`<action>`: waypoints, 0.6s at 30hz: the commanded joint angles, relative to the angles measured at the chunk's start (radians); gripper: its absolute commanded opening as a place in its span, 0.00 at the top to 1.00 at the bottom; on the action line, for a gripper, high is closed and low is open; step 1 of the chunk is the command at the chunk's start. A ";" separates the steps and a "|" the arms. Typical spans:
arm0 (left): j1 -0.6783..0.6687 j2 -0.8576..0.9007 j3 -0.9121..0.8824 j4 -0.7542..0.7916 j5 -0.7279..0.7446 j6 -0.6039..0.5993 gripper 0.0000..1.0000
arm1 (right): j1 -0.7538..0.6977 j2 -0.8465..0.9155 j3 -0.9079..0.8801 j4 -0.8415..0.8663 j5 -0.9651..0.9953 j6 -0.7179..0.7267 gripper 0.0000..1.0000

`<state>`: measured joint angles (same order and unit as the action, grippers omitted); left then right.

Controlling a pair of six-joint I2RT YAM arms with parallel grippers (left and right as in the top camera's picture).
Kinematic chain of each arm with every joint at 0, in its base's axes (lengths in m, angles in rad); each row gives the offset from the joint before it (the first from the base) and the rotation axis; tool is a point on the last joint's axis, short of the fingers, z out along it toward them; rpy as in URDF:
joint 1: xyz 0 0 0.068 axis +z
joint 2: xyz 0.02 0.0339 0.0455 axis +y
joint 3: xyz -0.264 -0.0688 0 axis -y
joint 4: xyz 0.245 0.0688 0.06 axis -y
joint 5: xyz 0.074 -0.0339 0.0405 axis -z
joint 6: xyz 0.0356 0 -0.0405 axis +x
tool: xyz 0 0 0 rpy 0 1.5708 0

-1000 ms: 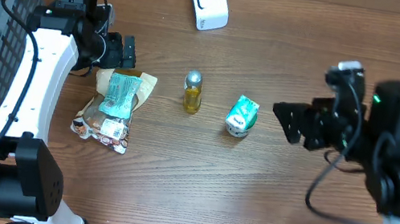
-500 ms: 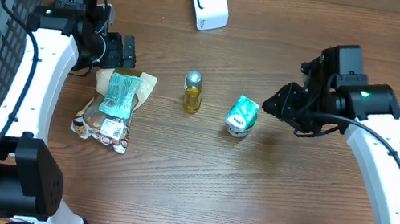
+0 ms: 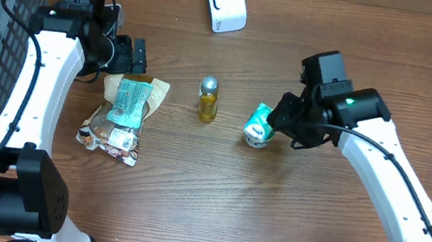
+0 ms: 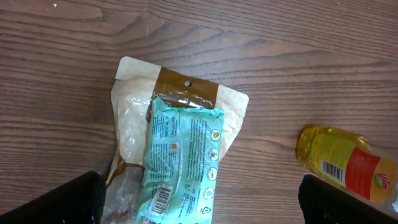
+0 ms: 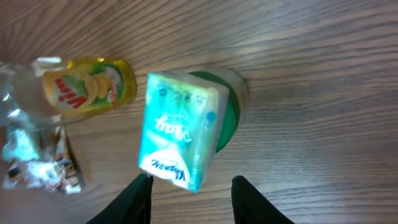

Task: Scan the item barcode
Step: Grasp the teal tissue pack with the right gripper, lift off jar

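having been brought leftward, the right gripper (image 3: 281, 118) is held partly open, empty; the tissue pack (image 5: 180, 130) lies just ahead.

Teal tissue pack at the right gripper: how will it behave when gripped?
The teal-and-white soft plastic tissue pack looks squashy, so it will probably dent as the right gripper closes on it. It is probably light. It leans on a round green-topped object, so a push may slide it off.

Right gripper (image 3: 279, 120) hovers just short of teal tissue pack (image 3: 259, 125) near yellow bottle (image 3: 208, 100).
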<state>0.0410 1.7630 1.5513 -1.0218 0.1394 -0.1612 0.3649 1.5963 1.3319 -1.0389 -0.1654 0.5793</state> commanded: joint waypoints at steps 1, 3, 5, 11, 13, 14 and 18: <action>-0.002 -0.017 0.018 0.002 0.008 0.011 0.01 | 0.032 0.026 -0.004 0.002 0.087 0.057 0.61; -0.002 -0.017 0.018 0.002 0.008 0.011 0.01 | 0.040 0.048 -0.005 0.003 0.087 0.057 0.61; -0.002 -0.017 0.018 0.002 0.008 0.011 0.00 | 0.040 0.070 -0.005 0.009 0.094 0.058 0.61; -0.002 -0.017 0.018 0.002 0.008 0.011 0.01 | 0.040 0.122 -0.005 0.014 0.093 0.076 0.60; -0.002 -0.017 0.018 0.002 0.008 0.011 0.00 | 0.040 0.123 -0.005 0.025 0.093 0.076 0.60; -0.002 -0.017 0.018 0.002 0.008 0.011 0.01 | 0.040 0.123 -0.005 0.031 0.093 0.076 0.60; -0.002 -0.017 0.018 0.002 0.008 0.011 0.00 | 0.040 0.123 -0.005 0.023 0.094 0.076 0.61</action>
<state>0.0410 1.7630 1.5513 -1.0214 0.1394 -0.1612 0.4011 1.7161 1.3319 -1.0138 -0.0887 0.6472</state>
